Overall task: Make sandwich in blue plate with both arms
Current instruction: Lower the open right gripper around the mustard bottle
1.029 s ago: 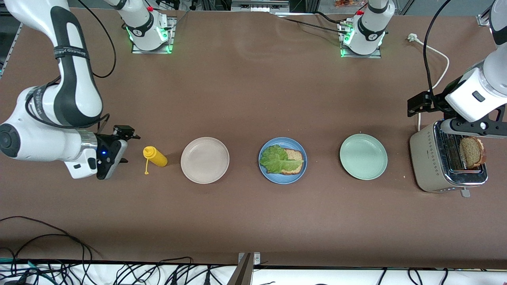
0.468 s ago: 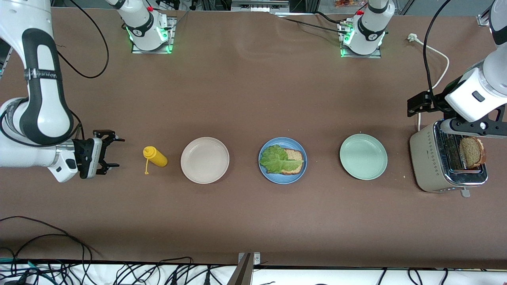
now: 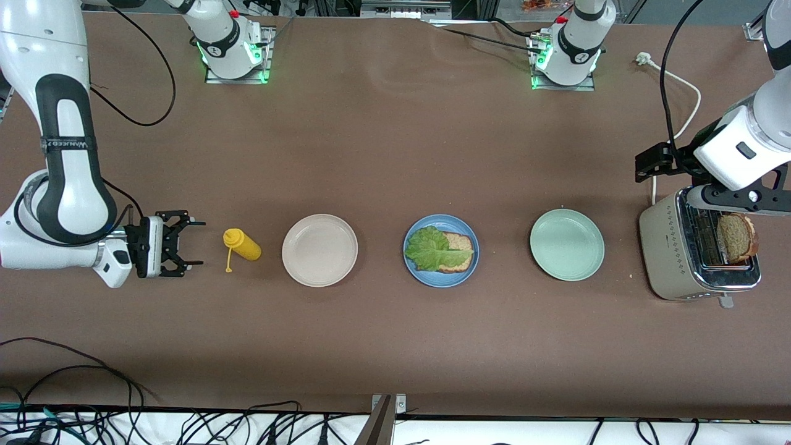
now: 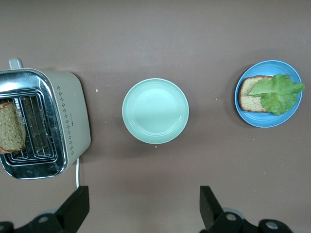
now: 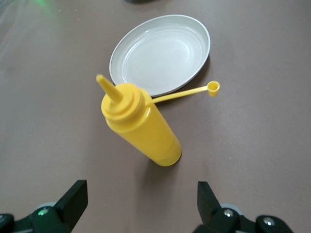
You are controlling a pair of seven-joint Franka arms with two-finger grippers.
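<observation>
We see the right gripper [image 3: 185, 243] held above the desk and tilted steeply down beside the yellow squeeze bottle [image 3: 243, 245], at the right arm's end of the desk [image 3: 395, 142], its forearm lying nearly flat over the desk. Its fingers [image 3: 180, 216] stand wide apart, pointing at the bottle with a gap between them and it. In the right wrist view we find the bottle [image 5: 140, 123] upright between the two finger tips, its tethered cap hanging out toward the beige plate [image 5: 160, 52].

We see the left gripper [image 4: 143, 206] up over the toaster [image 3: 695, 253], wrist bent downward, fingers [image 4: 77, 204] spread wide and holding nothing. One bread slice [image 3: 735, 237] stands in a toaster slot.

The blue plate [image 3: 441, 279] sits mid-desk between the beige plate and the pale green plate [image 3: 566, 244]. On it we see a bread slice [image 3: 458, 251] with a lettuce leaf [image 3: 431, 247] lying over part of it.
</observation>
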